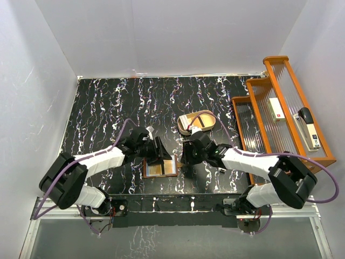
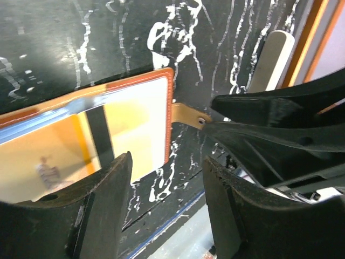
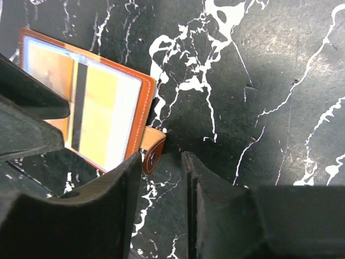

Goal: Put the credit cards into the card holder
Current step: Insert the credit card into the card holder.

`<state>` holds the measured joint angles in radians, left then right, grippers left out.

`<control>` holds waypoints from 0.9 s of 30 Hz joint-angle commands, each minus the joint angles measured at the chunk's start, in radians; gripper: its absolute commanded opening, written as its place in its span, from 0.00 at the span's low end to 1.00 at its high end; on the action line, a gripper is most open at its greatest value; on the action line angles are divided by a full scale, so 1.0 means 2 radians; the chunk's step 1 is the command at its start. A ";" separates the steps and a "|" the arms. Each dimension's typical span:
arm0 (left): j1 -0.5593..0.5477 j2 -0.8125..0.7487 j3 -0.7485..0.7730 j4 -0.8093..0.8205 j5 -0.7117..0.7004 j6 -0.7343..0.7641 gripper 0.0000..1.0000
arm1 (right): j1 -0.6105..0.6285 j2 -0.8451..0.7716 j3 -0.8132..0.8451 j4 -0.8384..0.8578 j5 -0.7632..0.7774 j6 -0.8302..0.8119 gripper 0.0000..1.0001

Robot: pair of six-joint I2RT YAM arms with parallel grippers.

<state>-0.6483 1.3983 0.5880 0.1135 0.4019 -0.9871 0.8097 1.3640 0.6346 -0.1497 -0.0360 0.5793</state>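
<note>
The card holder (image 1: 160, 168) lies open near my edge of the table, between both arms. A yellow card (image 3: 97, 116) with a black stripe looks tucked under its clear pocket. My left gripper (image 2: 167, 178) hangs over it, jaws well apart and empty. The right gripper (image 3: 160, 162) sits just beside the strap tab (image 3: 153, 148), jaws slightly parted, gripping nothing. I reckon this card's in. Next I need to find another, and I can spot one in the oval tray. Further back there's the oval tray (image 1: 186, 127) and the orange rack (image 1: 259, 91).
</note>
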 commanded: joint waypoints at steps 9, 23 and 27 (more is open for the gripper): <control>0.026 -0.041 -0.023 -0.051 -0.014 0.004 0.54 | 0.020 -0.011 0.067 0.010 -0.013 0.029 0.26; 0.030 -0.017 -0.037 0.002 0.003 0.006 0.56 | 0.024 0.070 0.063 0.042 -0.017 0.024 0.15; 0.030 -0.004 -0.038 0.002 0.000 0.009 0.56 | 0.024 0.086 0.048 0.049 -0.013 0.025 0.10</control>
<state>-0.5964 1.3750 0.5217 0.1089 0.3859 -0.9764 0.8520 1.5162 0.7414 -0.1207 -0.0807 0.6312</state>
